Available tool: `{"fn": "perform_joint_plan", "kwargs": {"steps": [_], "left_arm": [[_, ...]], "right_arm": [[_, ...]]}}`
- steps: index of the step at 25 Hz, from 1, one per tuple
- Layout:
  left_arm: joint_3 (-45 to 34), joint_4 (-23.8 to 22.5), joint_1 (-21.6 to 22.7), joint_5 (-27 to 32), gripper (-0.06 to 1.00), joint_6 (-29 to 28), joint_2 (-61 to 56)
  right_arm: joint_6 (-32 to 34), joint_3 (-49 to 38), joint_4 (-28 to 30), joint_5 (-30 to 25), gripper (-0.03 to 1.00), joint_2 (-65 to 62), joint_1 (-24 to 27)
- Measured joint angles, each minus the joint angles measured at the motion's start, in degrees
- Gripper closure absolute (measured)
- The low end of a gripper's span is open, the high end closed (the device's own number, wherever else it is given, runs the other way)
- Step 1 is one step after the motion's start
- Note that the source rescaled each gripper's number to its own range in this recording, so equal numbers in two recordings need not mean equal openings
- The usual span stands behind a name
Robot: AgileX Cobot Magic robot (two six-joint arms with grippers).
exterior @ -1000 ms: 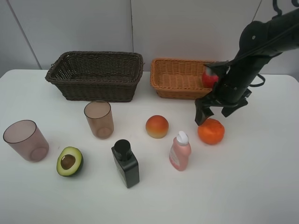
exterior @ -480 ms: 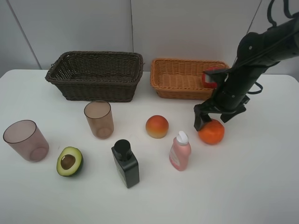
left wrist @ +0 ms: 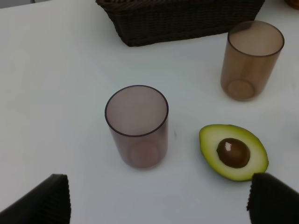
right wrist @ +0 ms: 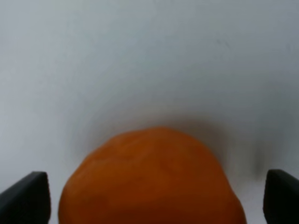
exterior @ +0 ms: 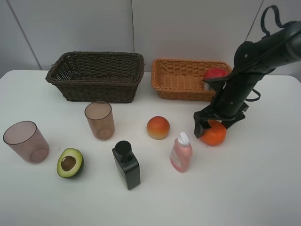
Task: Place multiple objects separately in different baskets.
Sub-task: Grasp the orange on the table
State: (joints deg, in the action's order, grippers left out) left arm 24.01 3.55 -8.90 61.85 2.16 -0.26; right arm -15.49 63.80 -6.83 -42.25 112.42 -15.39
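While on table (exterior: 263, 179), tangerine (right wrist: 154, 172) between fingers (right wrist: 28, 198) of right hand (right wrist: 153, 198).

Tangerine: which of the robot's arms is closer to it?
Right. The right arm has its open jaws on either side of the tangerine, not yet gripping. The left arm's jaws hang open across the table, near a brownish-pink cup and the halved avocado.

Right wrist view: tangerine (right wrist: 152, 179) blurred, its lower part cut off by the frame edge. High view: right gripper (exterior: 211, 128) covers the tangerine's top; arm (exterior: 256, 54) hides part of the apple (exterior: 214, 73).
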Motion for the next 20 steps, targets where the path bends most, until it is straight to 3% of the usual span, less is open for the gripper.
{"fn": "perform_joint_plan", "kwargs": {"steps": [4, 8, 20], "left_arm": [[0.00, 0.00, 0.00, 0.00, -0.06, 0.00, 0.00], [0.00, 0.00, 0.00, 0.00, -0.06, 0.00, 0.00], [0.00, 0.00, 0.00, 0.00, -0.06, 0.00, 0.00]], "right_arm": [[0.00, 0.00, -0.07, 0.00, 0.11, 0.00, 0.00], [0.51, 0.00, -0.25, -0.26, 0.36, 0.00, 0.00], [0.70, 0.00, -0.08, -0.62, 0.36, -0.37, 0.00]]}}
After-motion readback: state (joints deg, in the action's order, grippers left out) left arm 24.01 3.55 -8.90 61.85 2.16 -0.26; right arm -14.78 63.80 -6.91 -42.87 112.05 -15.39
